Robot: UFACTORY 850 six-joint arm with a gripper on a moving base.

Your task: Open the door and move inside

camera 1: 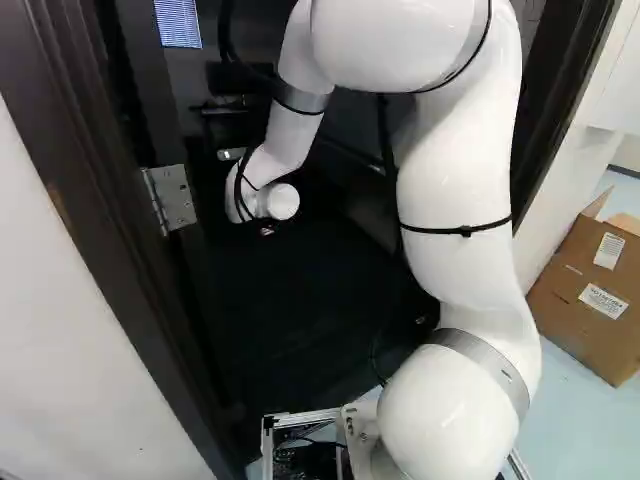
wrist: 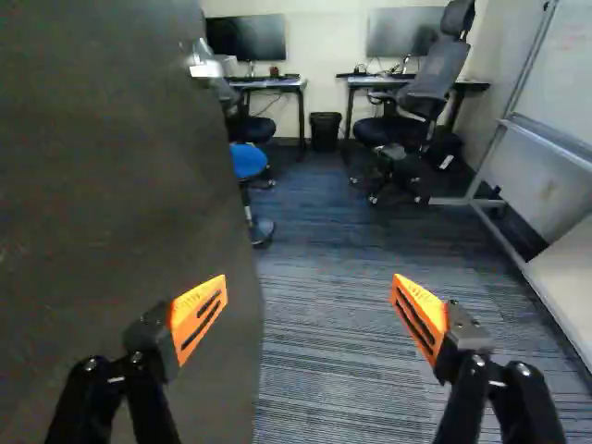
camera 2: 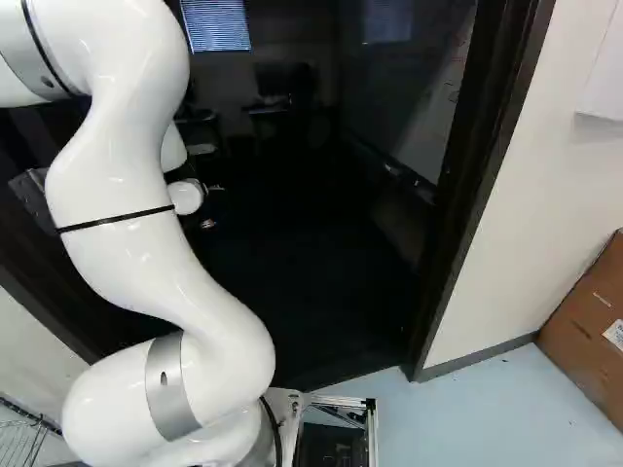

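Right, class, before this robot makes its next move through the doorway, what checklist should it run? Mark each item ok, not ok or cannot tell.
1. Door swung open: ok.
2. Gripper open and off the door handle: ok.
3. Gripper clear of touching the door: cannot tell.
4. Cardboard box off to one side of the door frame: ok.
5. Base past the door frame: not ok.
6. Enough room for the base on both sides: cannot tell.

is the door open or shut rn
Open: past the edge of the door, the wrist view looks in onto carpet and, farther back, a waste bin.
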